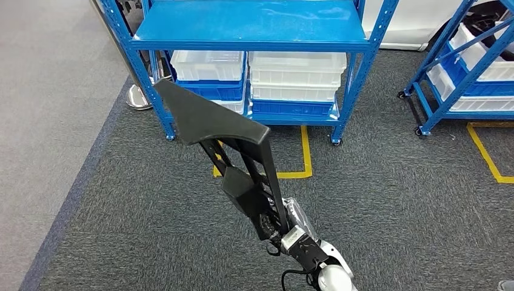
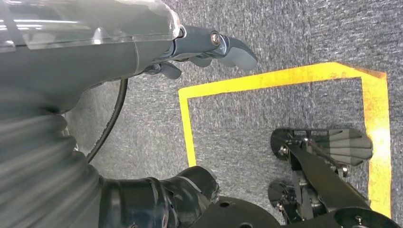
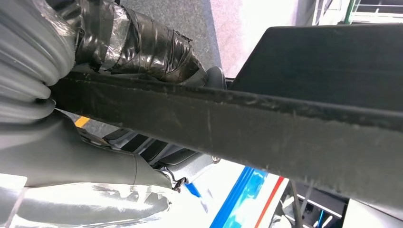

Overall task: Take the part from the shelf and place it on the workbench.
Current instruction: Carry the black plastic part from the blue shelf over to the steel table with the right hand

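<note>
Part (image 3: 285, 128) hides right robot hand (image 3: 142, 47) fingers

The part (image 1: 209, 118) stands up from the right hand (image 1: 285, 227), before the shelf (image 1: 248, 42) holding bins (image 1: 297, 66).

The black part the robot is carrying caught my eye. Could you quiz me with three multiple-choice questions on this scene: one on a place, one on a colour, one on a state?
1. Where is the black part?
A. On the blue shelf
B. Held up over the grey carpet
C. In a white bin

2. What colour is the floor tape in front of the blue shelf?
A. Red
B. White
C. Yellow

3. What is the right hand doing?
A. Gripping the part's lower end
B. Hanging with nothing in it
C. Resting on a bin

Answers:
1 B: the head view shows it raised above the carpet, in front of the shelf.
2 C: the marked lines are yellow.
3 A: the hand is closed around the part's bottom end.
</note>
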